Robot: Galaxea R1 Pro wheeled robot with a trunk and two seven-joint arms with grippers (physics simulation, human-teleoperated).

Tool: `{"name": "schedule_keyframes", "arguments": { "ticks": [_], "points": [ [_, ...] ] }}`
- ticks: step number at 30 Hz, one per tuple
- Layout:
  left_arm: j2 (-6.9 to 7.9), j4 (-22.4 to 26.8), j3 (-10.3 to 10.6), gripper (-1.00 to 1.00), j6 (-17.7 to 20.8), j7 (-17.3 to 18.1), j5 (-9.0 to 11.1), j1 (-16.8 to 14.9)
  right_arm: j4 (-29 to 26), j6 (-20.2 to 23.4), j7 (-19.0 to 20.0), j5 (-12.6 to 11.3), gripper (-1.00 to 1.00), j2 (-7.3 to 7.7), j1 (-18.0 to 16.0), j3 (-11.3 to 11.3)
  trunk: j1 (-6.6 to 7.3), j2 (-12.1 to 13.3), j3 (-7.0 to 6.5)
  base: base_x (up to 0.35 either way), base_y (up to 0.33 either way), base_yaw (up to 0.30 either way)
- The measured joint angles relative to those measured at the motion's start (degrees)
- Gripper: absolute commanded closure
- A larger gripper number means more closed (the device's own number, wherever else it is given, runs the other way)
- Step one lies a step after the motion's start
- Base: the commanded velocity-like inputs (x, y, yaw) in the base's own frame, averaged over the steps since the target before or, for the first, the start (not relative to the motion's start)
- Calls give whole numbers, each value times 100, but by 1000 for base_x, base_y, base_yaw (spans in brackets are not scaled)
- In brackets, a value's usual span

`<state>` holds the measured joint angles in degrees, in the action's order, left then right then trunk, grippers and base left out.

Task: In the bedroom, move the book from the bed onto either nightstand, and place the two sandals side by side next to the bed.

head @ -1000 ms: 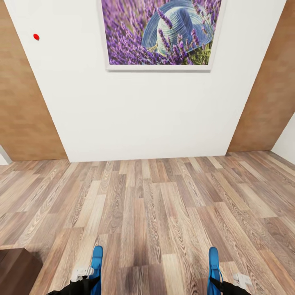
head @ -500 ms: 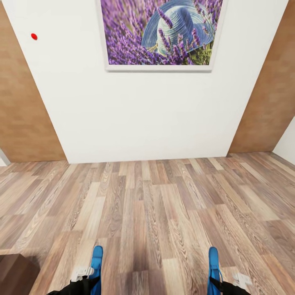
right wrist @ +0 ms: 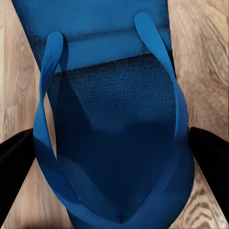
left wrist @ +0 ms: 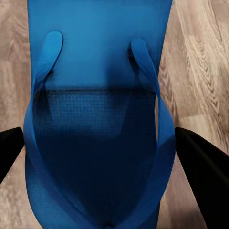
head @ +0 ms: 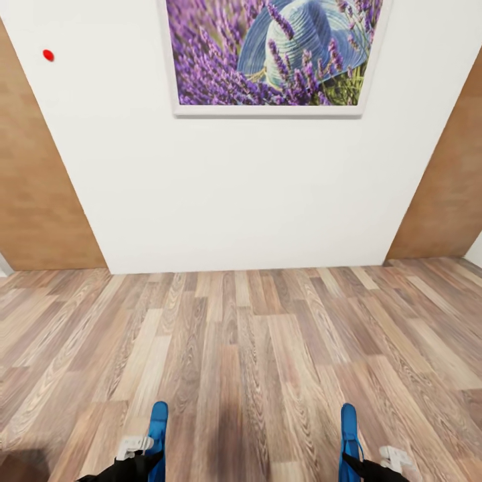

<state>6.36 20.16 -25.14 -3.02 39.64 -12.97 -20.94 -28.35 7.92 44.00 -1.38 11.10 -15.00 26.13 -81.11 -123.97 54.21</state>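
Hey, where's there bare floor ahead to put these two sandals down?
Bare wood-plank floor runs from the white wall under the lavender picture back to the robot, bordered by brown doors at left and right. It is crowded only at the near edge, where the left sandal and the right sandal hang from the end effectors.

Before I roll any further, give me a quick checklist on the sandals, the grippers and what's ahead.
1. Left gripper around a sandal: ok, fingers flank the blue sole.
2. Right gripper around the other sandal: ok, same.
3. Straps intact and visible at both wrists: ok.
4. Floor ahead free of obstacles: ok.
5. Wall with the picture straight ahead: not ok to keep going forward; a turn is likely needed.
6. Bed in sight for placing: cannot tell where it is.
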Motion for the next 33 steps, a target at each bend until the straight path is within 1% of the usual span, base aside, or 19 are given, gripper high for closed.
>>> {"name": "schedule_keyframes", "arguments": {
  "ticks": [6,9,25,30,31,32,33],
  "points": [
    [0,0,0,100,0,0,0,0,0,0,-1,1,100,0,0,0,0,0,0,328,0,252],
    [0,-1,0,100,0,0,-1,-1,-1,0,-2,1,100,0,1,0,0,0,0,309,0,96],
    [2,-2,-1,100,0,-2,0,-1,0,0,-9,-7,100,-5,2,3,-1,0,0,281,0,4],
    [0,-2,0,100,0,-1,-6,-1,18,-13,-12,-12,100,-69,2,3,-1,0,0,275,0,0],
    [0,-2,0,100,0,-1,-7,-1,56,-15,-14,-11,100,-73,2,2,-1,0,0,274,0,0],
    [0,-1,0,100,-1,0,-8,-1,253,-17,-17,1,100,-73,5,-9,-1,0,1,272,0,0],
    [0,-2,0,100,-1,0,-8,-1,321,-17,-16,-21,100,-72,2,1,-1,0,0,267,0,0]
  ]
}}
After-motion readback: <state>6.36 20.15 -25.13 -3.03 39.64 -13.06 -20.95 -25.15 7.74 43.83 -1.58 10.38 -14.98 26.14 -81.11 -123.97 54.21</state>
